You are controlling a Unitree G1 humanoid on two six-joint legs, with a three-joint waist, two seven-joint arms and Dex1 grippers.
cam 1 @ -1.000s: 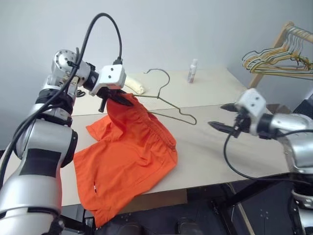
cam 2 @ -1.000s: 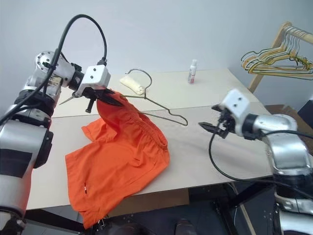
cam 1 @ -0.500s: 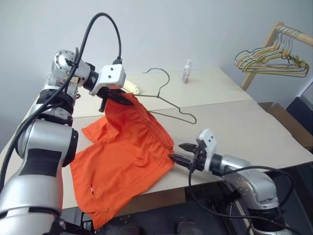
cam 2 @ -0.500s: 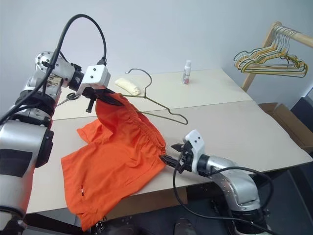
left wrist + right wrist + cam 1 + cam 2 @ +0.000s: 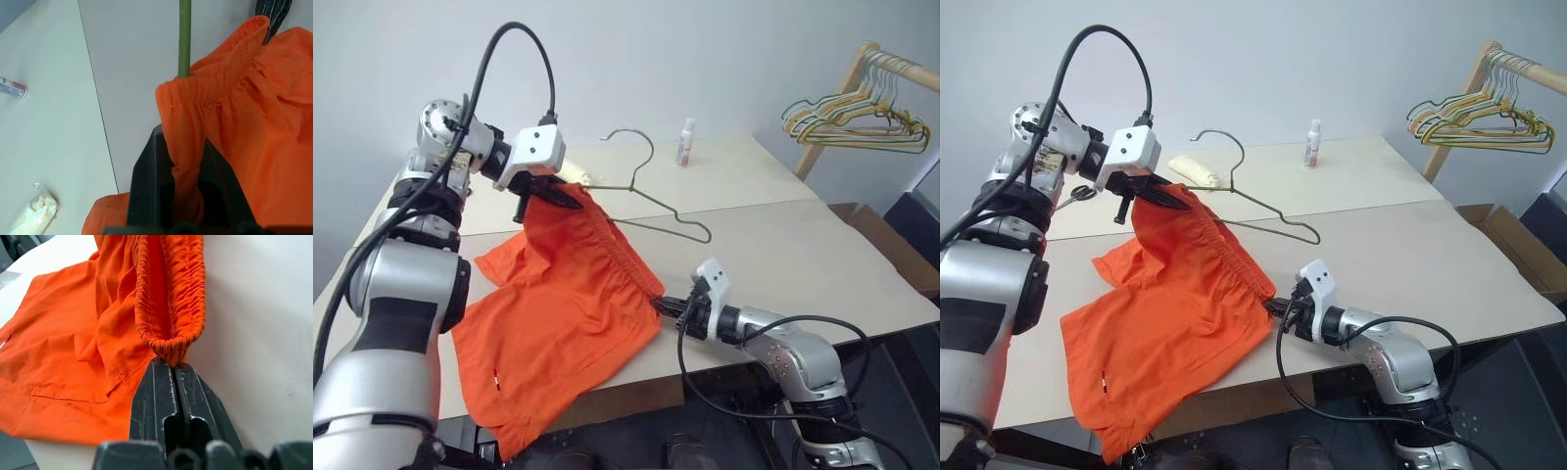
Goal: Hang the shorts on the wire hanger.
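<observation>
The robot's left gripper (image 5: 560,196) holds one end of the gathered waistband of the thin, bright orange fabric shorts (image 5: 563,313) raised, fingers clamped on the cloth, with the olive-green wire hanger (image 5: 651,201) just beyond it. The right gripper (image 5: 664,305), low on the pale tabletop (image 5: 783,245), has pinched shut on the waistband's opposite fold. Light and limp, the garment looks best handled by that elastic; spare hangers (image 5: 852,122) crowd a wooden rack against the plain wall.

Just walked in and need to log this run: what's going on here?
A two-armed robot is working on orange shorts at a table. Its left gripper holds one end of the waistband raised, jaws shut on it. The right gripper has its jaws shut on the waistband's other end, low at the table. The wire hanger pokes out beside the raised end.
</observation>
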